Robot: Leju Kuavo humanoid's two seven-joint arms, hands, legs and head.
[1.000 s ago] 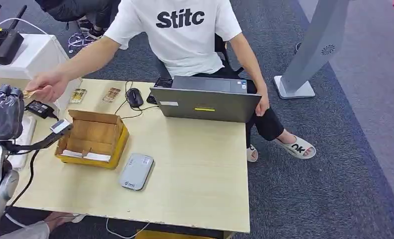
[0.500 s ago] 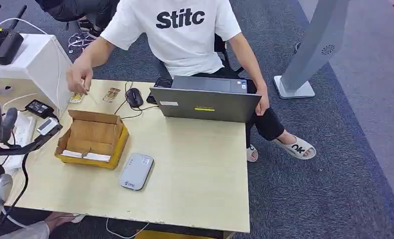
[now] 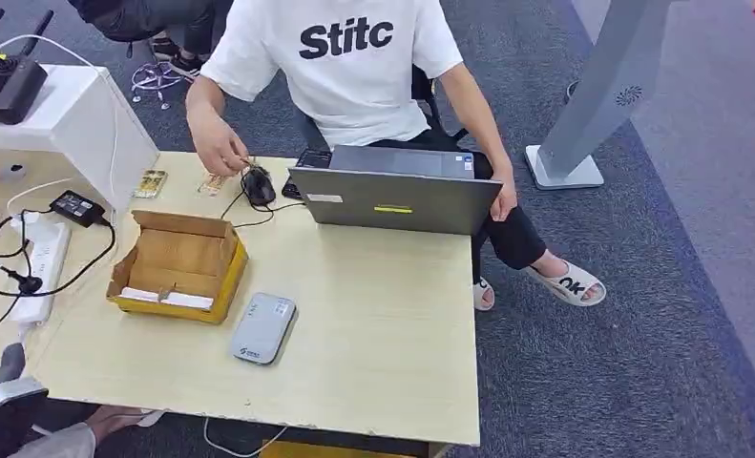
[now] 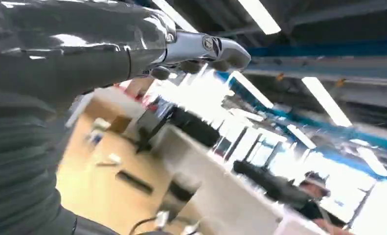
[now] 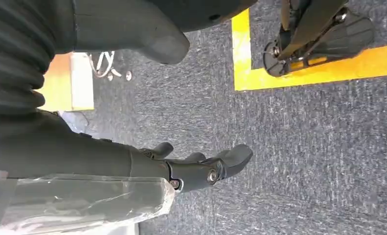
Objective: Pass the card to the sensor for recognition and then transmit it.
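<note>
The grey-white card sensor [image 3: 262, 327] lies flat near the table's front. Behind it stands an open cardboard box [image 3: 178, 260] with white cards in its bottom. Two small cards [image 3: 150, 182] [image 3: 214, 181] lie at the table's back edge. A person's hand [image 3: 220, 149] hovers over the second card, next to the mouse; whether it holds a card is too small to tell. My left hand [image 4: 181, 49] is stretched out with nothing in it, its picture blurred. My right hand [image 5: 191, 169] hangs over the carpet, fingers apart and holding nothing.
A grey laptop [image 3: 392, 196] and a black mouse [image 3: 257, 186] sit at the back. A power strip [image 3: 44, 258], adapter [image 3: 75, 207] and cables lie at the table's left. A white cabinet [image 3: 77, 119] with a router stands far left, a grey stand [image 3: 597, 105] at right.
My left hand, raised at the left edge beside the person's hand, has dropped away. The person's hand drew back to the right, to the cards by the mouse.
</note>
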